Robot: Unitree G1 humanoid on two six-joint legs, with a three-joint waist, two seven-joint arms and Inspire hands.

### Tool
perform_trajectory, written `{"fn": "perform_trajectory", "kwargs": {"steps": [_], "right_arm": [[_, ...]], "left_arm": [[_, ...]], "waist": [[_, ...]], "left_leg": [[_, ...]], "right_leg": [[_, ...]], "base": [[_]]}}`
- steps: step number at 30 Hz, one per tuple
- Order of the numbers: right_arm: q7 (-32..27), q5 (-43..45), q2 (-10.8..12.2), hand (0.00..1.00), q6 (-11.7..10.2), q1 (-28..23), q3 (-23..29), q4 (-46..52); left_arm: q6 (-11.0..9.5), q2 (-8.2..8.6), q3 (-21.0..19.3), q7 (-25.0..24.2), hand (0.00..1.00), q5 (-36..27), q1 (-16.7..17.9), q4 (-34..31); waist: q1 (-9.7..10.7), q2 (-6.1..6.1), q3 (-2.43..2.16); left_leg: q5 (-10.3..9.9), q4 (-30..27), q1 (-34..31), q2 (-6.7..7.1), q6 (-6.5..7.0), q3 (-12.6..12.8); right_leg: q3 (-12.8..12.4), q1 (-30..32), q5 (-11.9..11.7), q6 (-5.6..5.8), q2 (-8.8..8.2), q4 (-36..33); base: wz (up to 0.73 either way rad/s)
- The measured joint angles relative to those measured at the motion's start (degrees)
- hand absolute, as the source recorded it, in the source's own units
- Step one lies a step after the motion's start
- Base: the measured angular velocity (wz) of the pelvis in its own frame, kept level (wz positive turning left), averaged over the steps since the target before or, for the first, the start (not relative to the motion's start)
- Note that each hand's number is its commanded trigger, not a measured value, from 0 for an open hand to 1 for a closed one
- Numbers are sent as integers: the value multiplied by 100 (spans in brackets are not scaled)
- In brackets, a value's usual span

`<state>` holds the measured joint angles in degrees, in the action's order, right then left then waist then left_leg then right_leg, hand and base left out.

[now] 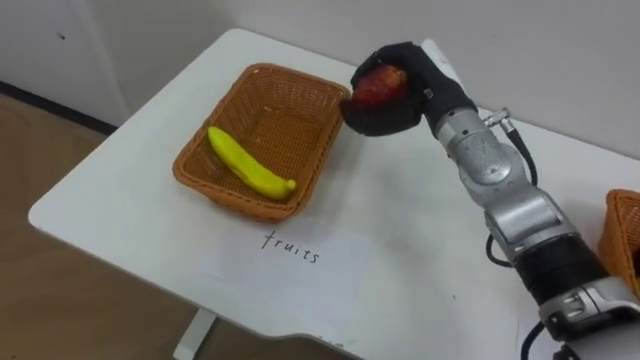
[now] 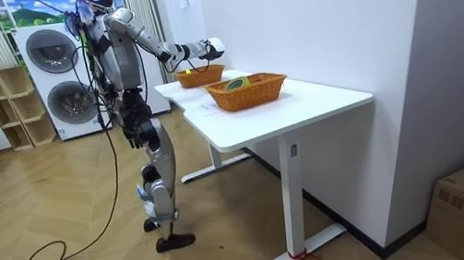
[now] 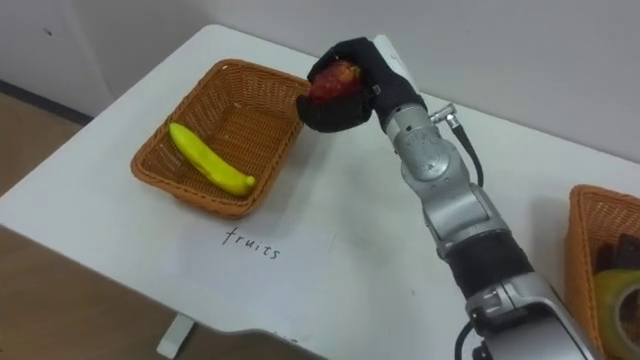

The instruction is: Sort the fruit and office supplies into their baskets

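Where the tabletop (image 1: 110,205) begins at the left, a wicker fruit basket (image 1: 195,170) sits with one banana (image 1: 250,165) lying slantwise on its floor. A paper label (image 1: 290,250) lies flat just in front of it. At the basket's far right corner, above the rim or just outside it, the right hand (image 1: 390,120) hovers with its dark fingers curled round a red fruit (image 1: 380,85), probably an apple. Only the fruit's upper side shows between thumb and fingers. It hangs in the air, touching neither wicker nor tabletop. Farther right, well apart, the edge of a second basket (image 1: 625,240) shows; I cannot make out its contents.

The fruit looks firm, round and smooth-skinned, so I judge it fairly weighty for its size, apt to roll, and likely to bruise if dropped. A wrap about its widest part, as the hand has it now, suits it best; a pinch at the top would let it slip. Letting go low over the bare wicker beside the banana seems safest. The basket itself looks light and may shift if the hand catches its rim.
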<state>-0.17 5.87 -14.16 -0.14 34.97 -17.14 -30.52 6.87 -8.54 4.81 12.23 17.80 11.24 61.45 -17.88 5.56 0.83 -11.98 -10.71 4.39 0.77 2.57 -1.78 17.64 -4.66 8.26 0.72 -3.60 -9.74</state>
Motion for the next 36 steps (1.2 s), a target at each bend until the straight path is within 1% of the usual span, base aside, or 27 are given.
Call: {"fn": "perform_trajectory", "kwargs": {"steps": [2,4,6,8,9,11,13,14,15,18,19,20,22,26,29,32,33,34,36], "right_arm": [[2,122,61,100,61,0,-23,0],[1,93,104,100,87,0,-56,4],[1,84,103,100,119,0,-148,3],[3,85,138,100,145,0,-223,-2],[4,85,153,100,146,0,-225,-7],[5,85,216,100,146,1,-229,-9],[5,67,222,100,146,1,-231,-8],[4,70,247,100,146,14,-231,-8],[3,73,274,100,146,22,-231,-8],[4,61,427,100,149,36,-260,-8],[4,51,456,100,149,39,-278,-8],[5,59,495,100,149,48,-357,-8],[28,72,521,100,153,50,-449,-13],[31,72,552,100,178,63,-635,-12],[31,40,548,100,283,65,-651,-12],[29,14,546,100,312,66,-651,-12],[29,15,546,98,344,66,-651,-12],[29,14,546,75,355,66,-651,-12],[30,-2,547,76,377,66,-656,-13]], "left_arm": [[32,-7,-70,-9,0,0,41,25],[39,-19,-143,-42,0,-1,86,25],[45,-31,-201,-66,0,-1,97,24],[46,-71,-232,-97,0,-1,98,21],[46,-87,-237,-119,0,0,89,21],[51,-122,-238,-167,0,-1,89,50],[72,-120,-238,-169,0,12,89,64],[73,-117,-232,-171,0,23,98,64],[77,-117,-232,-174,0,23,106,62],[160,-123,-230,-267,0,29,113,64],[169,-122,-229,-280,0,30,119,64],[197,-121,-233,-293,0,46,145,63],[215,-121,-236,-300,0,50,146,51],[287,-118,-269,-363,0,51,145,40],[309,-120,-367,-424,0,51,185,-23],[316,-138,-466,-426,0,52,208,-83],[316,-151,-483,-425,0,52,206,-82],[316,-155,-500,-425,0,52,200,-82],[316,-157,-581,-424,0,52,184,-83]], "waist": [[-8,32,-6],[-46,57,4],[-123,90,-17],[-142,114,4],[-148,125,3],[-252,126,14],[-298,127,15],[-377,125,16],[-405,123,18],[-474,115,25],[-491,113,26],[-564,114,26],[-628,115,26],[-649,132,13],[-698,141,8],[-720,142,7],[-748,148,2],[-748,148,2],[-750,151,1]], "left_leg": [[-1,6,42,0,0,-8],[-1,35,115,-1,0,-20],[-1,45,135,-1,0,-34],[-1,23,140,20,0,-173],[-1,22,149,21,0,-185],[-2,26,211,29,1,-266],[-2,41,210,61,3,-352],[-3,42,198,75,5,-358],[-3,40,187,79,7,-357],[7,8,120,115,24,-464],[7,7,118,119,24,-471],[7,8,114,122,25,-475],[8,-3,110,125,26,-492],[17,-16,42,164,40,-633],[20,-24,10,189,46,-659],[23,-16,6,202,52,-679],[23,-16,6,203,53,-680],[23,-16,7,203,53,-680],[24,-19,8,203,53,-680]], "right_leg": [[19,-55,5,6,-1,-1],[101,-119,7,8,-4,4],[202,-146,8,8,-14,3],[378,-223,11,12,-37,3],[397,-236,14,17,-38,3],[506,-332,17,21,-46,-1],[538,-368,42,58,-72,-11],[529,-360,54,61,-82,-12],[525,-353,56,60,-85,-12],[616,-346,60,66,-115,-14],[617,-347,63,70,-118,-14],[633,-345,71,83,-124,-14],[656,-342,77,92,-129,-14],[792,-338,100,122,-160,-10],[806,-329,110,134,-146,0],[812,-330,111,137,-154,-1],[809,-330,112,138,-156,-2],[808,-330,112,138,-156,-1],[805,-338,114,141,-155,-1]], "base": [[4],[2],[6],[29],[23],[16],[21],[11],[3],[17],[10],[0],[8],[17],[8],[3],[0],[0],[0]]}}
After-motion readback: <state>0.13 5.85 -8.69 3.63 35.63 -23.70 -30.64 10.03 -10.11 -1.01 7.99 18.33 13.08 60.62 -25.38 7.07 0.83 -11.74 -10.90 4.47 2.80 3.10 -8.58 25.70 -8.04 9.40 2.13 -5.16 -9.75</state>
